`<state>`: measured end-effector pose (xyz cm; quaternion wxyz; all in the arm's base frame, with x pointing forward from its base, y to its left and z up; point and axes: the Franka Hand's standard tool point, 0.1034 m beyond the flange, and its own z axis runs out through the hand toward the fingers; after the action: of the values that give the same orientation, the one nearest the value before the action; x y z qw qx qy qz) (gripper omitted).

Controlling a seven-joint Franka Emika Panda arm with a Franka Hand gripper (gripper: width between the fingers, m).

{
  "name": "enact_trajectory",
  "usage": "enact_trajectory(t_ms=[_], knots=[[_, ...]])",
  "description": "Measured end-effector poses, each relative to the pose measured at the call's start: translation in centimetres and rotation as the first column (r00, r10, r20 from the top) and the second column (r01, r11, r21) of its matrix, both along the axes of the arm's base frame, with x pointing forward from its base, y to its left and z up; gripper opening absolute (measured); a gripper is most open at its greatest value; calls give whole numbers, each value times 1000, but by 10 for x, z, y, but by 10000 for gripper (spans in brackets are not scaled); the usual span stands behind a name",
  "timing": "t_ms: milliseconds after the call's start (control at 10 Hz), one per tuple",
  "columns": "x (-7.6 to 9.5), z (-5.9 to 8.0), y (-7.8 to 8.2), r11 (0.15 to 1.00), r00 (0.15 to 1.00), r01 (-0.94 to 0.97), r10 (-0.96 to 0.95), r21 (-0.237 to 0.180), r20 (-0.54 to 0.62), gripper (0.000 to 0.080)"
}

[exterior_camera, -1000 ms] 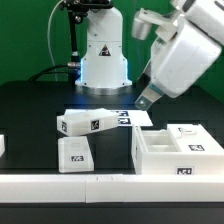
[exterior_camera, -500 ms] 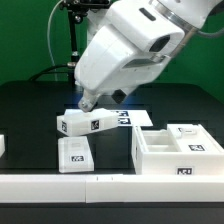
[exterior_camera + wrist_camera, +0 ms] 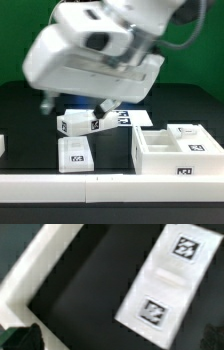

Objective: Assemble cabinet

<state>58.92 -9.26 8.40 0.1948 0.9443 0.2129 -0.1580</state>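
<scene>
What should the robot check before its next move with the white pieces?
1. End effector open: ok, jaws stand wide apart.
2. Nothing held: ok, no part sits between the jaws.
3. Small tagged block free to grab: ok, nothing lies on top of it.
4. Cabinet box upright, open side up: ok.
5. End effector centred over a part: not ok, the wrist view shows a tagged panel off to one side.
6. Exact height above the block: cannot tell, the arm is blurred.

White parts counted: one open box (image 3: 155,160), two tagged panels (image 3: 78,124) (image 3: 75,153), one cut-off piece (image 3: 2,147). Also noted one marker board (image 3: 138,117), one white rail (image 3: 60,186).
</scene>
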Motion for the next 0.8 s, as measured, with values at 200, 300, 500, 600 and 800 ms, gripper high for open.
enact_trajectory(t_ms=[200,300,500,600,800], knots=[[0,-2,-4,991,990,131,-131,-3,61,795],[0,-3,-3,986,983,168,-167,-9,80,795],[-1,-4,-2,957,949,289,-283,-25,140,795],[2,-5,-2,928,912,371,-362,-16,192,795],[7,-9,-3,818,751,572,-555,68,356,795]])
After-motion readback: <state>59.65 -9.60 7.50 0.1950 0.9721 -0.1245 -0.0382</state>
